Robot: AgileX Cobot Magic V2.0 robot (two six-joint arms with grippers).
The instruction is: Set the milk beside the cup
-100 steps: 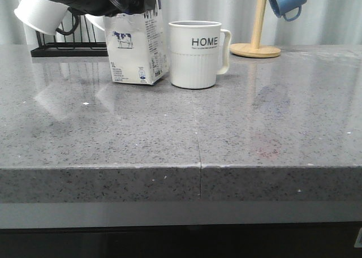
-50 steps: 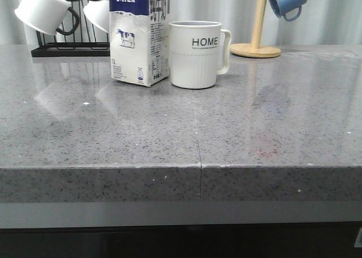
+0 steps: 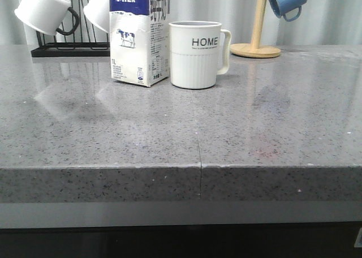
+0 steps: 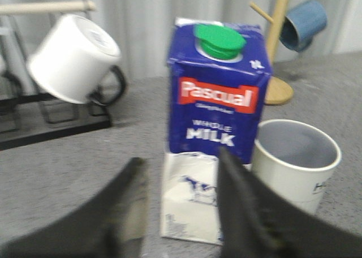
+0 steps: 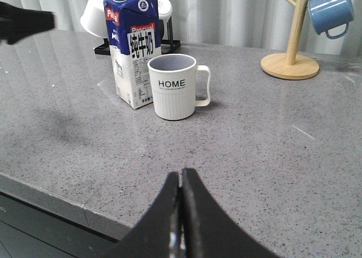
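Note:
The milk carton [image 3: 139, 36] stands upright on the grey counter, close to the left of the white ribbed "HOME" cup [image 3: 196, 54], a narrow gap between them. Both also show in the right wrist view: the carton [image 5: 133, 46] and the cup [image 5: 174, 87]. In the left wrist view the carton [image 4: 216, 128] with its green cap stands free beyond my open left gripper [image 4: 180, 163], whose fingers touch nothing; the cup [image 4: 295, 163] is beside it. My right gripper [image 5: 181, 177] is shut and empty, high over the counter's near part. Neither gripper shows in the front view.
A black rack [image 3: 68, 47] with white black-handled mugs [image 3: 42, 10] stands behind the carton at the back left. A wooden mug tree [image 3: 256, 43] with a blue mug [image 3: 287, 0] stands at the back right. The counter's front edge [image 3: 201, 176] runs across the front.
My left gripper has let go of the carton and drawn back and up out of the front view. The carton, earlier tilted in its grasp, now stands upright beside the cup.

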